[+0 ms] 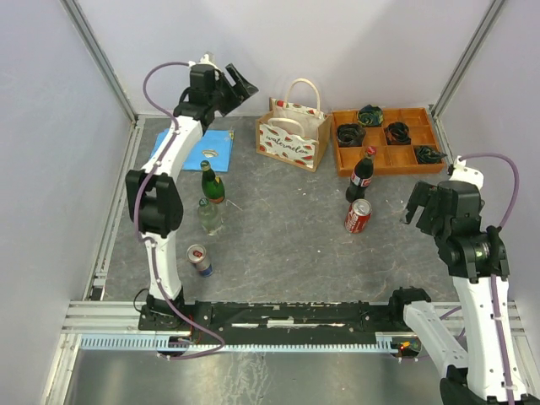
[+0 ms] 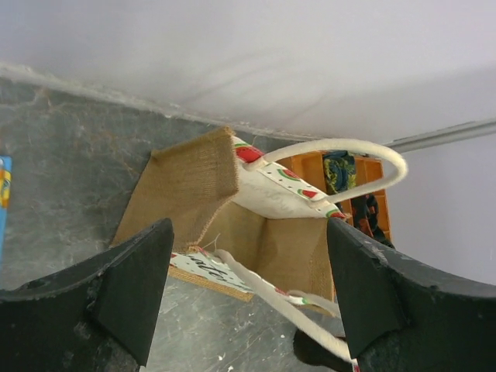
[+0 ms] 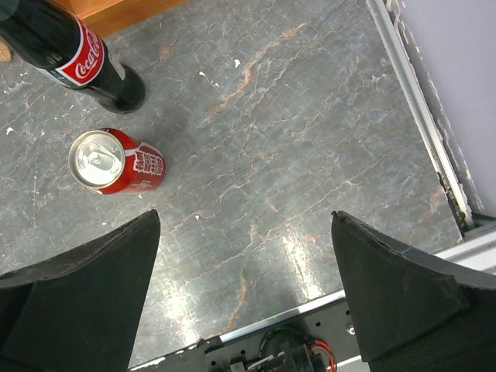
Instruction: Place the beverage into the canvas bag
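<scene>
Two claws of mine are spread wide and empty: my left claw [image 1: 234, 88] hangs above the desk [image 1: 287, 236] by the left end of the canvas bag [image 1: 293, 135]. The bag stands open-mouthed near the back wall, beside the orange tray [image 1: 396, 166]. My right claw [image 1: 427, 207] hovers right of the red can [image 1: 358, 216] and cola bottle [image 1: 362, 175], while a green bottle [image 1: 212, 182], clear bottle [image 1: 209, 216] and small can [image 1: 199, 261] stand at the left, apart from the bag.
</scene>
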Robot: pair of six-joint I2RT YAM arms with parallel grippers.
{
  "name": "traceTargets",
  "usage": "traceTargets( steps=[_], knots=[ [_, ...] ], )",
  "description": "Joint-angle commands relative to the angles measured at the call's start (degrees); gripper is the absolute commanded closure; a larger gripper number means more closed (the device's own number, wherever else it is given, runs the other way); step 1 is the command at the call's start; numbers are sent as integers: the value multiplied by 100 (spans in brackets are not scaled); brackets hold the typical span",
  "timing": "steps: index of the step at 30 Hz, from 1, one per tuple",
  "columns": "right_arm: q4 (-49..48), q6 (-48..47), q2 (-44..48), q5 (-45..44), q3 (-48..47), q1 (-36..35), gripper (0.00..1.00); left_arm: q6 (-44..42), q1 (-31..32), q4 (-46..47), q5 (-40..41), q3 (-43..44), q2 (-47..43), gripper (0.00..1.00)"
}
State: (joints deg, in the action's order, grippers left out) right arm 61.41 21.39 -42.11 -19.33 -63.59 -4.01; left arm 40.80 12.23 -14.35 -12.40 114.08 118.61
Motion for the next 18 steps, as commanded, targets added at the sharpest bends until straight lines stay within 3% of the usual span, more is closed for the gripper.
traceTargets(
  steps=[1,13,18],
  knots=[
    [399,254,115,-51,-294,12,1,721,178,-38,293,423,287,15],
    [824,284,175,-179,-533,20,1,1039,639,-74,569,225,702,17],
    [897,284,246,-194,-544,19,1,1177,761,-227,815,-310,498,19]
  ],
)
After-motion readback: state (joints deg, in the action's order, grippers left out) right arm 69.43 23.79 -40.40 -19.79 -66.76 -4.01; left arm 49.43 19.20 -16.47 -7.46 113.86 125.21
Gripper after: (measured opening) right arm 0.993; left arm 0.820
